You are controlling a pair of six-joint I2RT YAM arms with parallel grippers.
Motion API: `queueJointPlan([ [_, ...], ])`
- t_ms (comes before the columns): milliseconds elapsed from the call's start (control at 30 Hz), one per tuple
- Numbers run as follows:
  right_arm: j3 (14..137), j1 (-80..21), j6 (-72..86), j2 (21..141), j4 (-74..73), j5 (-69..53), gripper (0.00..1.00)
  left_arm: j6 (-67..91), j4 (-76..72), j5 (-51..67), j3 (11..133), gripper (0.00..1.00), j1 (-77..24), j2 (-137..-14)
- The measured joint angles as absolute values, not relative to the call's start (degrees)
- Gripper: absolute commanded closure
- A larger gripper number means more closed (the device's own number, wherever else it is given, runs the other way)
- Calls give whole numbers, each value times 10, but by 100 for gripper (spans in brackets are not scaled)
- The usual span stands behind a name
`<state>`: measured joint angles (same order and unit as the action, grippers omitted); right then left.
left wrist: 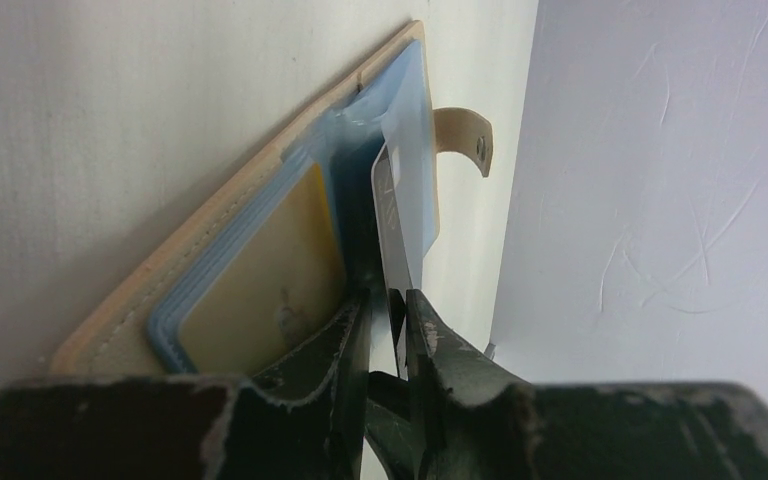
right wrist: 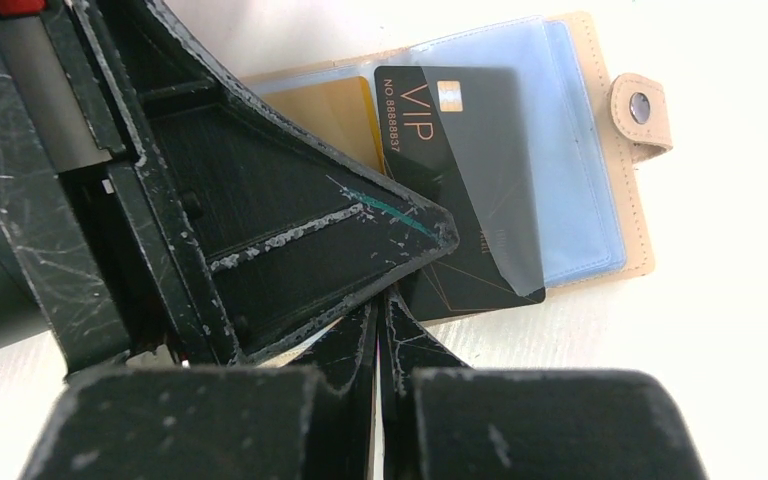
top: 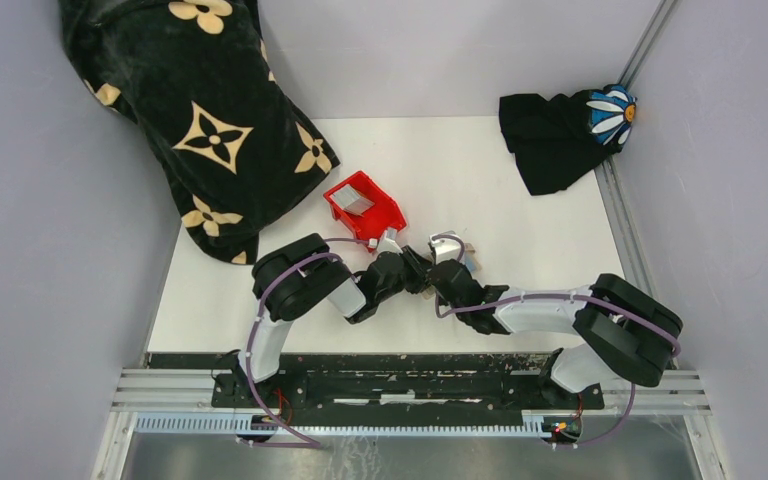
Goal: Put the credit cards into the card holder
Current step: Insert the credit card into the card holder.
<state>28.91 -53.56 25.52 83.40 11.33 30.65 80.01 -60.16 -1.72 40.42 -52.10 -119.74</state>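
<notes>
The tan card holder (right wrist: 632,215) lies open on the table, its blue sleeves up and its snap tab (right wrist: 640,105) to one side. One sleeve holds a gold card (left wrist: 260,290). A black credit card (right wrist: 460,170) marked VIP sits partly inside a clear sleeve. My left gripper (left wrist: 388,310) straddles this card's free end. The card lies against one finger, with a slim gap to the other. My right gripper (right wrist: 380,305) is shut on the holder's near edge beside the left gripper's finger (right wrist: 290,210). From above, both grippers (top: 428,274) meet at the holder (top: 465,258).
A red plastic bin (top: 380,212) with a pale grey flat piece inside stands just behind the left gripper. A black flower-patterned cloth (top: 200,110) fills the back left. Another black cloth with a daisy (top: 560,130) lies at the back right. Grey walls enclose the table.
</notes>
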Motion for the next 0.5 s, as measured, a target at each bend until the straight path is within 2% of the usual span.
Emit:
queueJointPlan([
  [233, 294, -542, 260, 815, 89, 300, 98, 800, -602, -14, 402, 78, -521, -1197],
  [500, 297, -543, 272, 790, 56, 301, 98, 800, -601, -14, 402, 79, -520, -1197],
])
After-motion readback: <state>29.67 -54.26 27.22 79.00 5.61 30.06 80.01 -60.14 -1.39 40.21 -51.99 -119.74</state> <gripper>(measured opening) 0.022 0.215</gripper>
